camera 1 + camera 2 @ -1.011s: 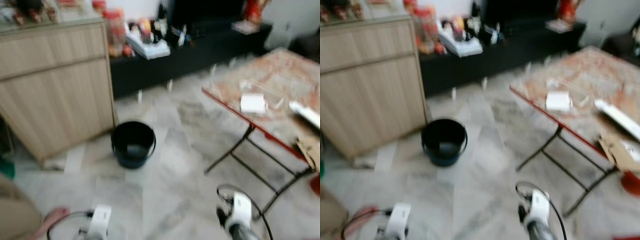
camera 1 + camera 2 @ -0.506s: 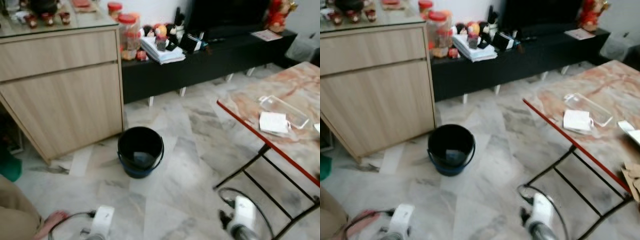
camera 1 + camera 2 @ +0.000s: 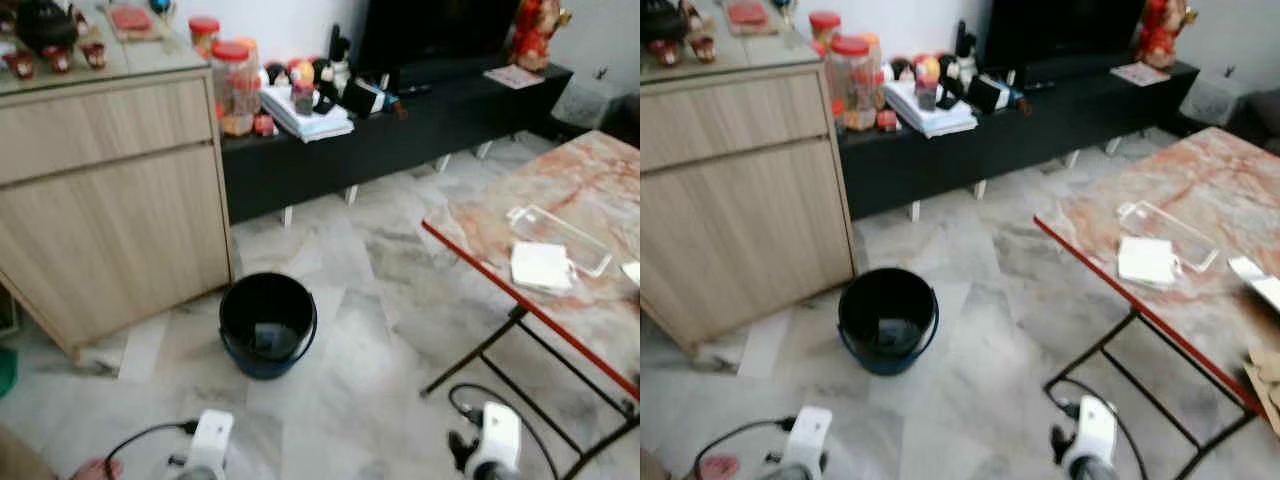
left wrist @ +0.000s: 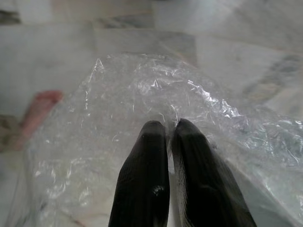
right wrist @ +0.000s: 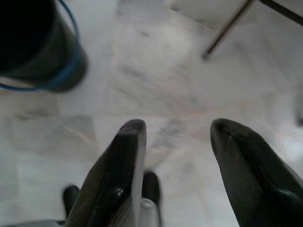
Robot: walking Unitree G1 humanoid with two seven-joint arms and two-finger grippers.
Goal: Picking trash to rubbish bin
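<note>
A black bucket with a blue rim (image 3: 267, 323) stands on the marble floor ahead of me, beside the wooden cabinet; it also shows as the bucket (image 5: 33, 45) in the right wrist view. My left gripper (image 4: 170, 128) is shut on a crumpled clear plastic bag (image 4: 118, 127) that spreads around its fingers (image 4: 144, 170). My right gripper (image 5: 177, 130) is open and holds nothing, hanging over bare floor. Both wrists show low at the frame's bottom, the left wrist (image 3: 208, 442) and the right wrist (image 3: 492, 445).
A folding table with a marbled top and red edge (image 3: 560, 250) stands on the right, carrying a white napkin (image 3: 540, 266) and a clear tray (image 3: 558, 238). A wooden cabinet (image 3: 110, 190) is at left, a black TV bench (image 3: 380, 130) behind. A person's foot (image 4: 40, 106) is near my left side.
The camera has shifted and steadied from blur; the bucket now sits lower in view. Both arms keep their places at the frame's bottom.
</note>
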